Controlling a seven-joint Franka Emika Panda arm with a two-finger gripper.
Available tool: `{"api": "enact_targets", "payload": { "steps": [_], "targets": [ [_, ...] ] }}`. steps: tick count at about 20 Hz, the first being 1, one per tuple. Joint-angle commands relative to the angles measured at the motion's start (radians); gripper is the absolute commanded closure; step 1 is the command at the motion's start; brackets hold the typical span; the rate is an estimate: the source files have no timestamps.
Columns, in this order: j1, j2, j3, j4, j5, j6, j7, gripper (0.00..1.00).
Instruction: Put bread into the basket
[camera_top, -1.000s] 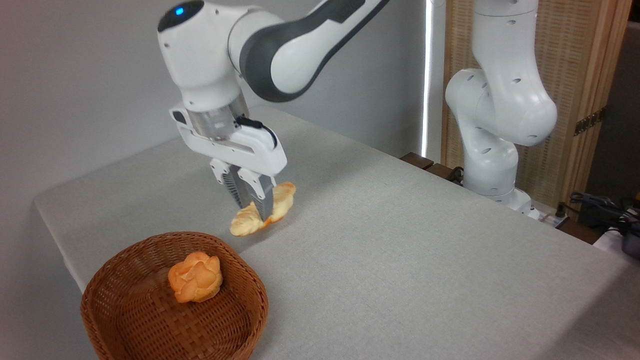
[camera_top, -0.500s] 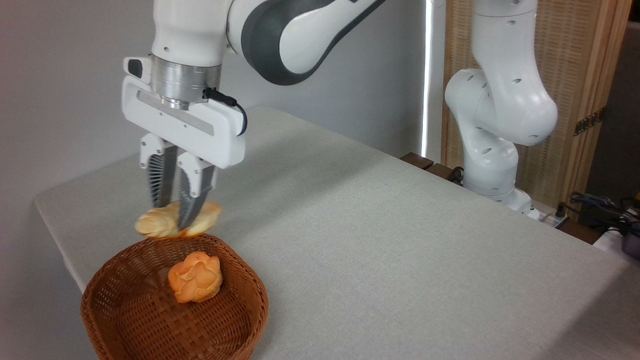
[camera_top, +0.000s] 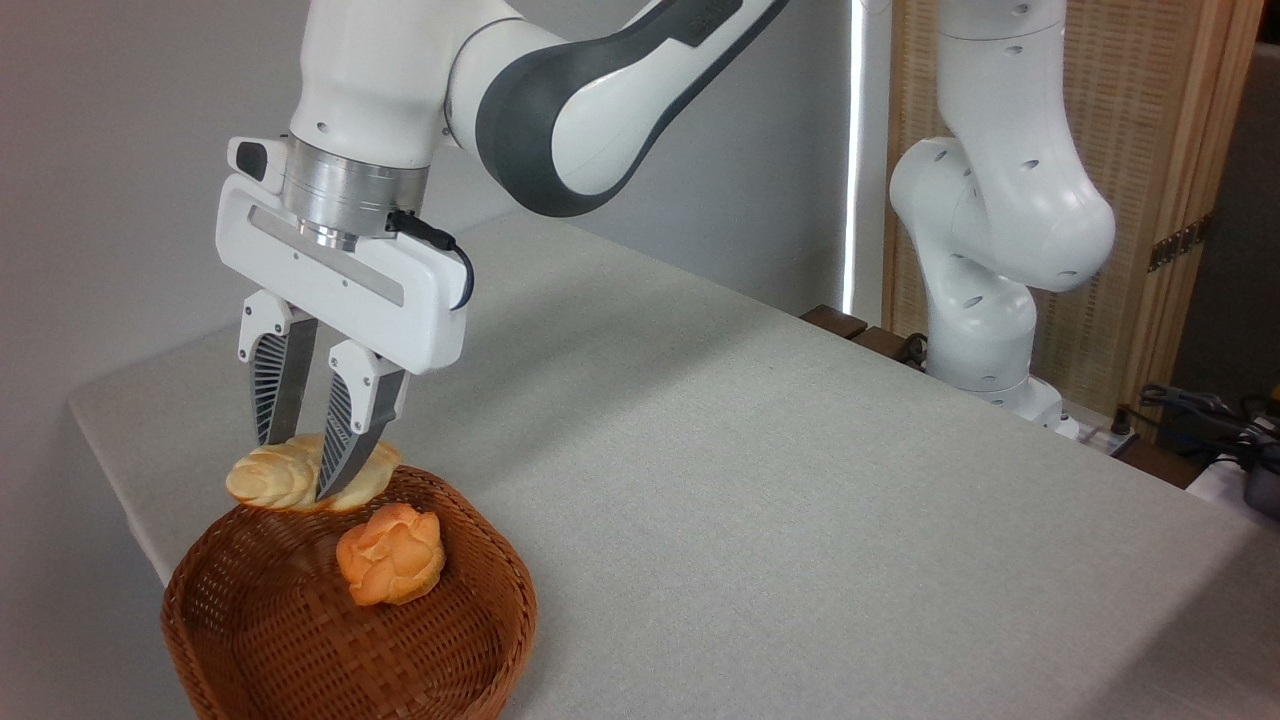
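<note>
Camera view, near to far. Basket (camera_top: 250, 640) sits at the near left corner of the table (camera_top: 760, 480), just below the jaws, with an orange bun (camera_top: 391, 553) lying inside it, below and right of the jaws. Gripper (camera_top: 296, 470) hangs over the basket's far rim, jaws pinching the bread (camera_top: 272, 474) across its middle; roll lies crosswise, one end poking out left of the jaws, the other right. Half a second ago the jaws were narrower and the bread rode higher, clear of the rim. Now the bread is lower, at rim level, maybe touching the weave, can't tell. Jaws look a bit wider apart but both pads still on the roll. Judgement: release is starting, task nearly done. Risk: bread is over the far rim, not the middle, so it could hang on the rim or tip outward. Farther back: arm base (camera_top: 990, 330), wooden screen (camera_top: 1150, 180).
</note>
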Motion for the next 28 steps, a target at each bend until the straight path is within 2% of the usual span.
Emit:
{"api": "enact_targets", "payload": {
  "steps": [1,10,15,19,22,24,26,28],
  "targets": [
    [-0.005,0.006,0.007,0.01,0.01,0.011,0.009,0.0],
    [-0.007,0.006,0.006,0.01,0.012,0.008,0.006,0.0],
    [-0.008,-0.009,0.007,0.01,0.012,-0.059,0.008,0.0],
    [-0.008,-0.037,0.006,0.01,0.015,-0.208,0.049,0.0],
    [-0.008,-0.064,0.001,0.009,0.078,-0.372,0.151,0.0],
    [-0.008,-0.084,0.001,0.009,0.092,-0.475,0.233,0.0],
    [-0.007,-0.106,0.009,0.004,0.092,-0.536,0.264,0.0],
    [-0.007,-0.11,0.009,0.006,0.09,-0.541,0.265,0.0]
  ]
}}
